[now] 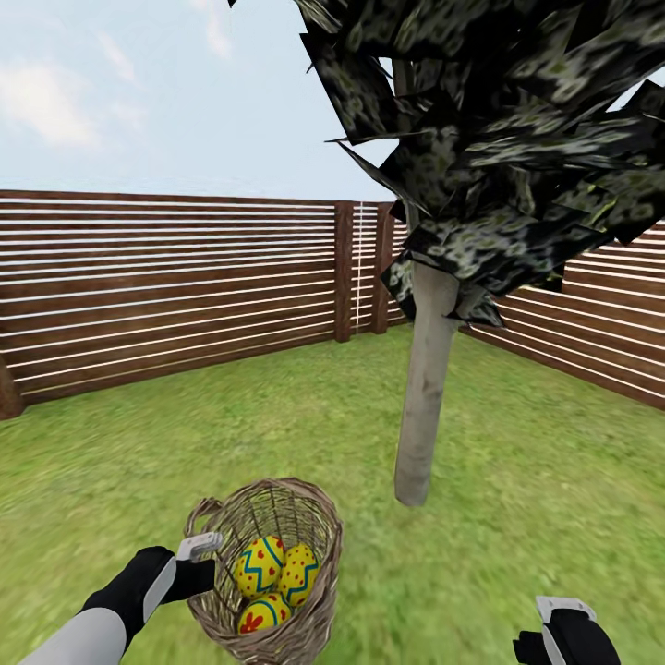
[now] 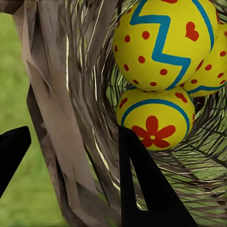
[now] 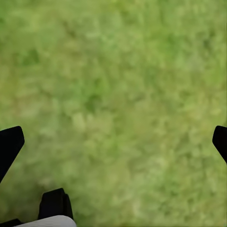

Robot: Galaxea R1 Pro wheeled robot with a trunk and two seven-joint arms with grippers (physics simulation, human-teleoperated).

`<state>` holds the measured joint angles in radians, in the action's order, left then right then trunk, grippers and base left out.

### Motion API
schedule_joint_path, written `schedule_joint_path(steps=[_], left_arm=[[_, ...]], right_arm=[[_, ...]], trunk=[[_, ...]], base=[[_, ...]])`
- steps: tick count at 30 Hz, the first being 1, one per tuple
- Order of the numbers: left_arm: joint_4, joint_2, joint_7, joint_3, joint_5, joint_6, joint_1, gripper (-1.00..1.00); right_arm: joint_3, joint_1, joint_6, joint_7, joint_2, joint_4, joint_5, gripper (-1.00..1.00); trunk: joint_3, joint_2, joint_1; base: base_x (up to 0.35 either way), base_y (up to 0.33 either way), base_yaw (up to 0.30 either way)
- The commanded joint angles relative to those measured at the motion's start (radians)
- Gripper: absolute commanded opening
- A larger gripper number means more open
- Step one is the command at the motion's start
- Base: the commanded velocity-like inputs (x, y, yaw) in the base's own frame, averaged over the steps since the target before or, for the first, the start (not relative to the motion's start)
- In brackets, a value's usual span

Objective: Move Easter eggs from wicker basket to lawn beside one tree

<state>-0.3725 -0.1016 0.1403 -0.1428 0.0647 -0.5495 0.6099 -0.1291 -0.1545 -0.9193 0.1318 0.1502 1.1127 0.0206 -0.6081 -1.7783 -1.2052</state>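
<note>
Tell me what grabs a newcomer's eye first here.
Three bright yellow Easter eggs sit inside the wicker basket held above the lawn, low in the head view. The left gripper holds the basket's rim, fingers partly closed. Just beyond stands a pale-trunked tree before a slatted brown fence.

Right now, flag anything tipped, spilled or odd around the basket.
The wicker basket leans toward the camera instead of standing upright, its rim between the left hand's fingers. All three Easter eggs are inside; none have spilled onto the lawn.
</note>
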Motion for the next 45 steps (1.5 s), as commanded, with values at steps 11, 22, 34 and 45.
schedule_joint_path(steps=[11, 22, 34, 45], left_arm=[[-0.002, 0.0, 0.001, -0.004, 0.014, -0.007, 0.001, -1.0], [-0.002, 0.001, 0.001, -0.004, 0.014, -0.006, 0.001, -1.0], [-0.002, 0.002, 0.001, -0.004, 0.014, -0.006, 0.001, -1.0], [-0.002, 0.005, 0.001, -0.004, 0.014, -0.006, 0.001, -1.0]], right_arm=[[0.002, 0.0, -0.004, 0.005, 0.0, -0.025, -0.002, 1.0], [0.002, 0.0, -0.004, 0.005, 0.0, -0.026, -0.002, 1.0], [0.002, -0.001, -0.004, 0.005, 0.0, -0.027, -0.002, 1.0], [0.003, 0.0, -0.003, 0.005, -0.001, -0.028, -0.002, 1.0]], trunk=[[-0.036, -0.078, -0.042], [-0.07, -0.155, -0.084], [-0.108, -0.239, -0.13], [-0.142, -0.316, -0.173]], base=[[0.0, 0.0, 0.0], [0.0, 0.0, 0.0], [0.0, 0.0, 0.0], [0.0, 0.0, 0.0]])
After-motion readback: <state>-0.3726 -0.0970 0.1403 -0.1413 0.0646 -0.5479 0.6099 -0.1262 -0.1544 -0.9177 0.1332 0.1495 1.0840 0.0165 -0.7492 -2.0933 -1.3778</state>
